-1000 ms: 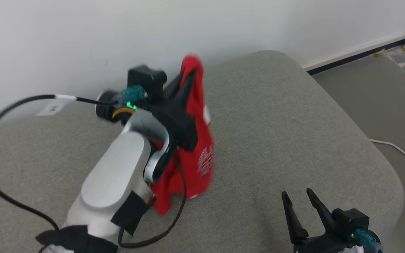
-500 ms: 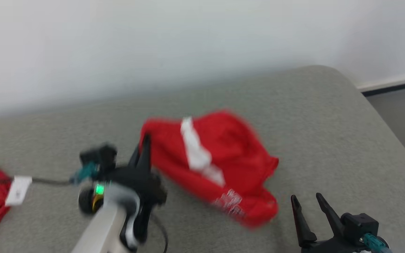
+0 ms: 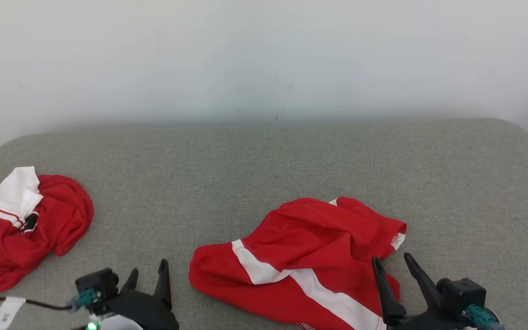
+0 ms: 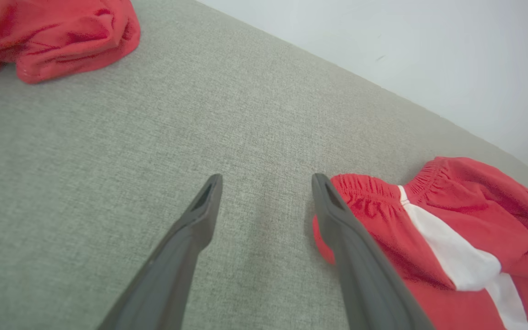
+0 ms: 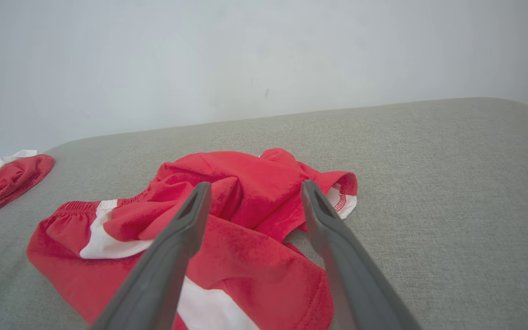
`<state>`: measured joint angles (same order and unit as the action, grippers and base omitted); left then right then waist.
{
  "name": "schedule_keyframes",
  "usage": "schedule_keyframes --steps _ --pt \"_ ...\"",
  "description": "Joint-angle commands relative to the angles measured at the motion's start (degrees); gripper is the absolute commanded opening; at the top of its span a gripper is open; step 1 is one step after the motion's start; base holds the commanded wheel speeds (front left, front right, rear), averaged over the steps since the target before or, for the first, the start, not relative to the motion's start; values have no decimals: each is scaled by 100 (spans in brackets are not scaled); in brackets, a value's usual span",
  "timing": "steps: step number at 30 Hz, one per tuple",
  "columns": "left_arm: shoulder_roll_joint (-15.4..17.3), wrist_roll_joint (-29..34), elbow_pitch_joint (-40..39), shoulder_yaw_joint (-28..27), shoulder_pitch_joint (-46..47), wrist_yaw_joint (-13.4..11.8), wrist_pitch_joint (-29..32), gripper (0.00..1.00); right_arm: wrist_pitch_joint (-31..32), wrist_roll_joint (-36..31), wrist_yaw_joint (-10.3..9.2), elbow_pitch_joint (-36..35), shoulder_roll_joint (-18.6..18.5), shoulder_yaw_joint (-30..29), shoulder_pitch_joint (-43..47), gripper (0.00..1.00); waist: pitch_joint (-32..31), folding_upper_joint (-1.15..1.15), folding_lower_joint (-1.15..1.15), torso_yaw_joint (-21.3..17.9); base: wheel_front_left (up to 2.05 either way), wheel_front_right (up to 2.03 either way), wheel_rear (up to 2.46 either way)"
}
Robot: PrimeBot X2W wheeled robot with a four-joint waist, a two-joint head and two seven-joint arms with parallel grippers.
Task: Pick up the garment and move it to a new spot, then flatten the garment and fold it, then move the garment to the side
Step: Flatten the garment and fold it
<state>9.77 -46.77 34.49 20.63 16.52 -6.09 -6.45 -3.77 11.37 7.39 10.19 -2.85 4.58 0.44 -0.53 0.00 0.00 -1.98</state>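
The left gripper (image 3: 148,270), jaws spread wide and holding nothing, hovers low at the cushion's (image 3: 264,156) front edge, left of centre. Immediately to its right lies the gathered waistband of the red shorts (image 3: 310,238), just beside its right finger (image 4: 337,220); whether cloth and finger touch cannot be told. From there the shorts stretch rightward along the front edge, slanting a little toward the wall (image 3: 264,55), a white stripe running down their length, and end in rumpled leg hems. Above that far end the right gripper (image 3: 390,257) is poised, equally wide open and empty, fingers pointing across the crumpled cloth. Each arm thus appears to have one end of the long axis within reach: the left nearer the waistband, the right nearer the hems, a layout that looks suited to pulling the shorts flat. A second red garment, a jersey (image 3: 25,220) with white trim, sits well apart at the cushion's left edge.
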Motion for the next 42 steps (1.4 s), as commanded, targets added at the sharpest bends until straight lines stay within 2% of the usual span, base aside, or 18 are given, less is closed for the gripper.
schedule_keyframes --steps 1,7,12,16,25,32,36,37,38,39,42 --pt "109 170 -181 121 129 48 33 100 3 35 20 15 -6 36 59 100 -65 0 0 37 0 0 0" --pt "382 687 -600 801 712 419 690 100 -11 66 20 32 -4 66 12 100 -2 0 0 -323 0 0 0" --pt "202 713 -252 1202 1290 654 1480 100 -34 84 20 60 -6 85 -58 100 126 0 0 -810 0 0 0" --pt "65 741 207 1346 1648 703 1811 100 -40 87 20 53 -2 91 -85 100 270 0 0 -1213 0 0 0" --pt "6 1239 1049 1788 2396 783 1949 100 -133 131 20 95 -3 140 -192 100 551 0 0 -1739 0 0 0" --pt "-63 1648 1662 2280 3040 1062 2178 100 -227 218 20 181 -3 280 -291 100 758 0 0 -2077 0 0 0" --pt "-89 1725 1882 2386 3197 1112 2121 100 -273 228 20 237 -4 281 -292 100 824 0 0 -2191 0 0 0" --pt "-97 1744 1951 2408 3222 1110 2113 49 -282 229 20 239 -4 279 -302 100 837 0 0 -2207 0 0 0" --pt "-99 1757 1981 2409 3244 1080 2052 33 -290 233 20 242 -3 278 -309 100 847 0 0 -2218 0 0 0" --pt "-106 1756 2035 2405 3253 1063 2013 0 -287 236 20 253 -2 278 -315 100 854 0 0 -2225 0 0 0" --pt "-127 1730 2173 2362 3311 987 1863 0 -300 233 20 279 -4 249 -336 100 860 0 0 -2199 0 0 0"
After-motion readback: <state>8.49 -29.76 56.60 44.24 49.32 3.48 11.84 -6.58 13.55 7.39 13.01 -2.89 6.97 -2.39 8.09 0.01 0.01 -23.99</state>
